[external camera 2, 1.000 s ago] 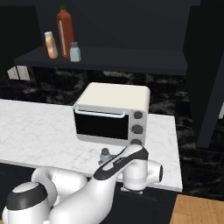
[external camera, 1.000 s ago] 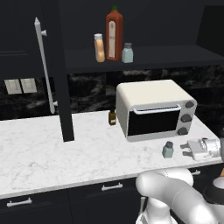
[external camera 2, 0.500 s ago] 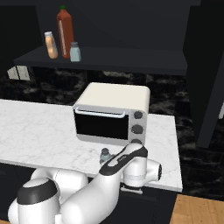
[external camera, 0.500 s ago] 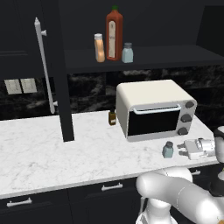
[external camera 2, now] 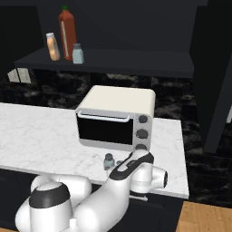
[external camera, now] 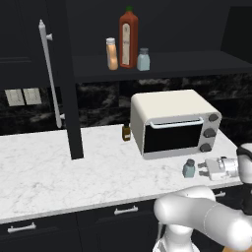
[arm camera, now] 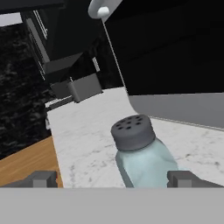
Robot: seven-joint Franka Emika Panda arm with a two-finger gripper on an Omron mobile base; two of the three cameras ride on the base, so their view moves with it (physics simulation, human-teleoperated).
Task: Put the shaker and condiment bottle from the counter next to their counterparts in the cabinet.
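— Pale blue-grey glass shaker with the grey perforated cap (arm camera: 142, 153): where are we seeing it?

— On the white marble counter (external camera: 64, 172), just in front of the cream toaster oven (external camera: 174, 123). We are lining up the two-finger gripper (arm camera: 113, 179), jaws spread wide, empty, either side of it.

— And the short orange-peach condiment bottle (external camera: 112, 54)?

— Already shelved in the black cabinet (external camera: 162, 64). Next, we judge, we are closing squarely on the glass.

text: none legible | red bottle (external camera: 128, 38) label: pale, too small to read
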